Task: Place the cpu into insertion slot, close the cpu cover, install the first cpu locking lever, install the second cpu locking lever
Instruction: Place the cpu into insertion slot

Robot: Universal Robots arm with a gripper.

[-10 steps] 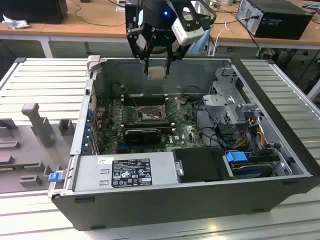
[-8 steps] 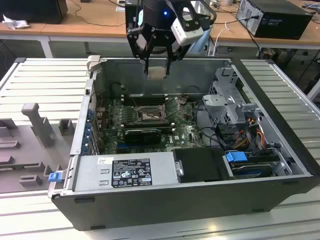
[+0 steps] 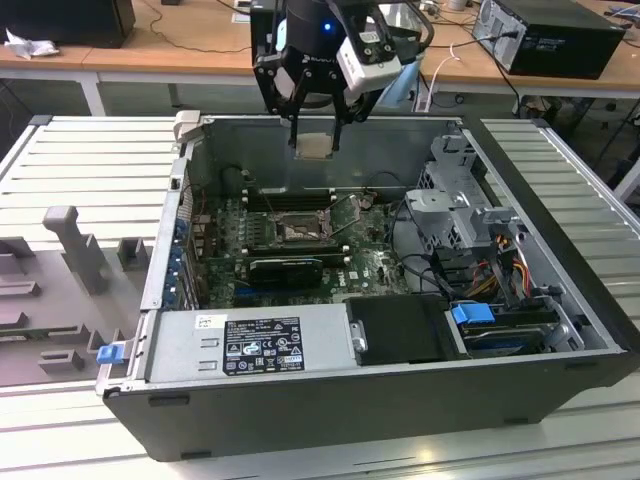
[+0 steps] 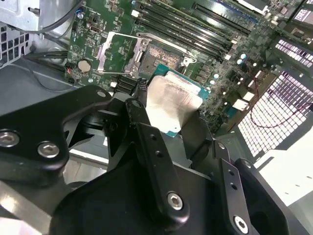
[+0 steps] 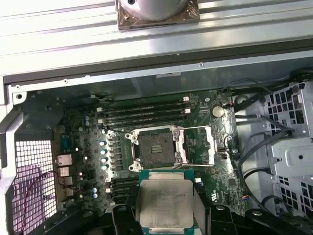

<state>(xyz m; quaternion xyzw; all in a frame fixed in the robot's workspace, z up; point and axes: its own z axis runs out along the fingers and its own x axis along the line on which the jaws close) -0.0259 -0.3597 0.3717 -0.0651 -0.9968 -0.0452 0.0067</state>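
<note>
My gripper (image 3: 314,138) hangs above the open computer case, shut on the cpu (image 3: 314,146), a flat pale square chip held by its edges. In both wrist views the cpu (image 5: 164,200) (image 4: 173,100) sits between the black fingers (image 5: 131,208), above the green board and short of the insertion slot (image 5: 156,147). That slot (image 4: 161,56) (image 3: 300,230) is a dark square socket with a silvery rim, and nothing lies in it. The cpu cover (image 5: 198,144) (image 4: 115,51) is swung open beside the socket, with thin wire levers standing off around it.
Long black memory slots (image 5: 144,112) run behind the socket. A grey power supply (image 3: 250,345) fills the case's front, a metal drive cage (image 3: 460,210) with cables stands at the exterior view's right, and a black card (image 3: 285,268) lies just before the socket. Grey fixtures (image 3: 75,245) sit outside.
</note>
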